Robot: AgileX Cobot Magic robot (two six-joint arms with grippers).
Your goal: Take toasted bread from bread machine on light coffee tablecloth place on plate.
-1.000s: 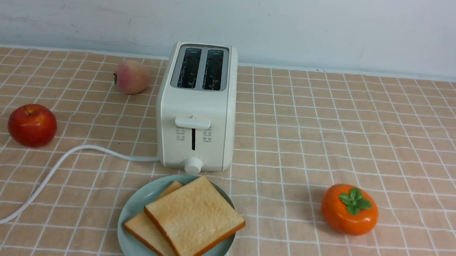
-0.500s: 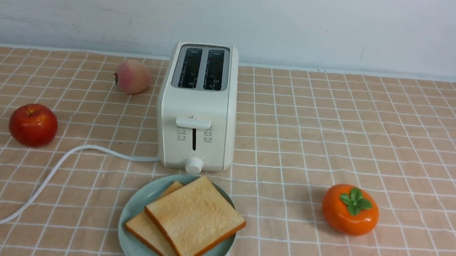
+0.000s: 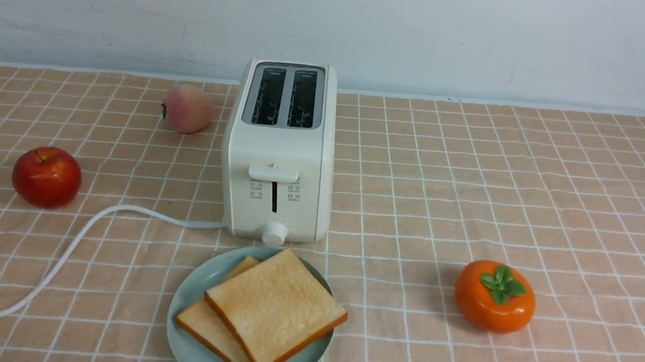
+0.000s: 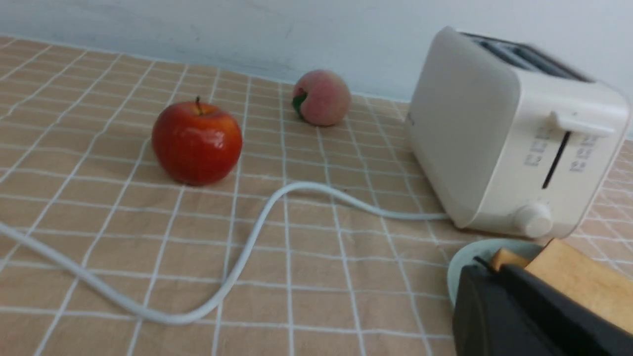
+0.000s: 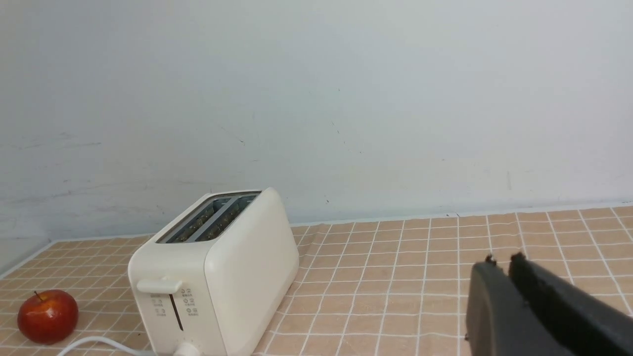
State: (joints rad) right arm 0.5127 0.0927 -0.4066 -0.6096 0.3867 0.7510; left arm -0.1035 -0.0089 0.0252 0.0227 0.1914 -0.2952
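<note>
**Holding nothing, both grippers are closed; the toasted bread (image 3: 275, 307) lies on the plate (image 3: 186, 301)**

The left gripper (image 4: 489, 264) shows in its wrist view as two black fingers pressed almost together, with nothing between them. Behind these fingers appear the rim of the plate and a corner of the toast. In the front view only a small dark piece of this gripper shows, far to the left and front of the bread machine (image 3: 277, 189).

The right gripper (image 5: 503, 259) also has its fingers close together, with only a thin gap, and it is empty. It hangs over the light coffee tablecloth (image 3: 440, 182) to the right of the bread machine, well apart from it.

The plate stands just in front of the bread machine, with its rim near the round knob (image 3: 274, 234). The two slices lie flat on it. The upper one covers most of the lower slice (image 3: 207, 328), and one of its corners reaches over the right rim.

Both slots (image 3: 283, 96) of the bread machine are empty. The lever (image 3: 273, 173) sits at the top of its slit. The white cord (image 3: 72, 249) leaves the machine's lower left side and curves forward over the cloth.

A red apple (image 3: 46, 177) sits well to the left of the bread machine, and a peach (image 3: 187, 108) is near its left rear. An orange persimmon (image 3: 494, 297) sits to its right front, well apart.
</note>
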